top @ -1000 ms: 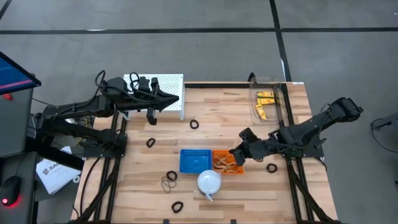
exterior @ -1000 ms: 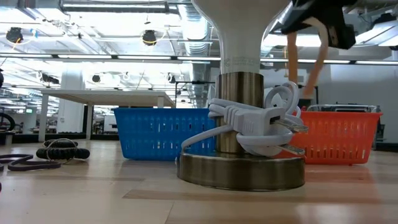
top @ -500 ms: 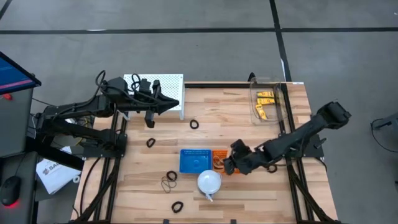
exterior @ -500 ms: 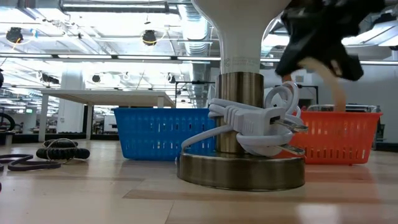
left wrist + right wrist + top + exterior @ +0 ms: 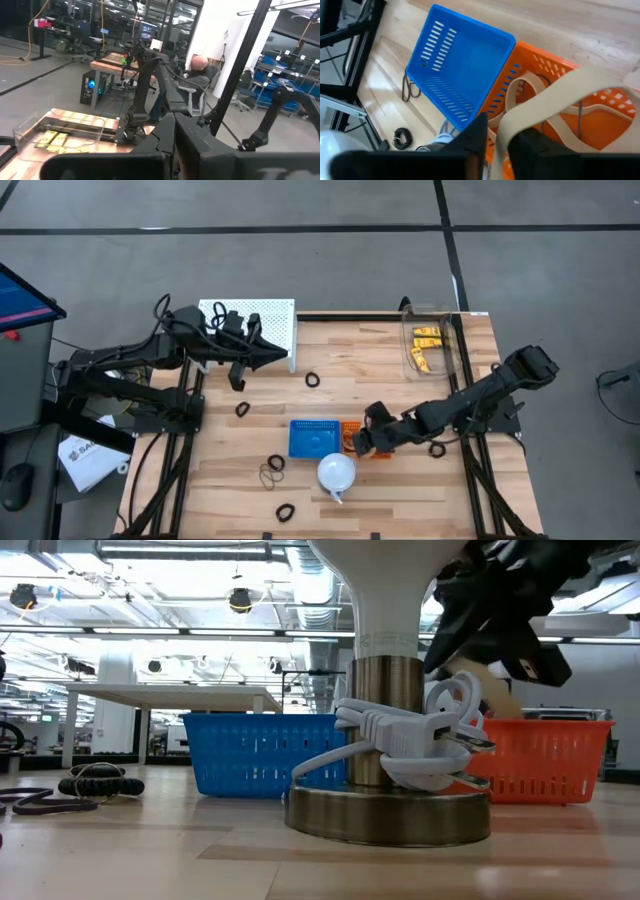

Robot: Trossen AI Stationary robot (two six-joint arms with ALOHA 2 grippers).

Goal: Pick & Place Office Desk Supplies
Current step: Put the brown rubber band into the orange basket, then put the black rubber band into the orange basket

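Note:
My right gripper [image 5: 360,442] hangs slanting down over the orange basket [image 5: 602,125], loosening on a wide tan rubber band [image 5: 570,90]. More tan bands lie inside that basket. The blue basket [image 5: 312,437] stands beside it on the left. Black rings [image 5: 313,380] [image 5: 241,409] [image 5: 285,511] and thin bands [image 5: 272,471] lie loose on the table. Yellow clips [image 5: 427,345] lie in a clear tray. My left gripper [image 5: 283,356] is shut and holds nothing, level above the far left of the table. My right gripper has the tan rubber band between its two fingers [image 5: 476,136], at one end of the loop [image 5: 506,131]. The fingers slant down from the table's right. The band's other end [image 5: 600,80] arches out over the orange basket, clear of the table.
A white dome lamp [image 5: 337,472] on a metal base [image 5: 388,815] with a coiled white cord stands just near of the baskets. A white pegboard [image 5: 270,320] sits at the far left. Another black ring [image 5: 436,449] lies right of the orange basket.
My right gripper has gone down and toward the table's left and near edge, bringing the hanging tan band from above the orange basket down into it. My left gripper has swung slightly toward the near edge.

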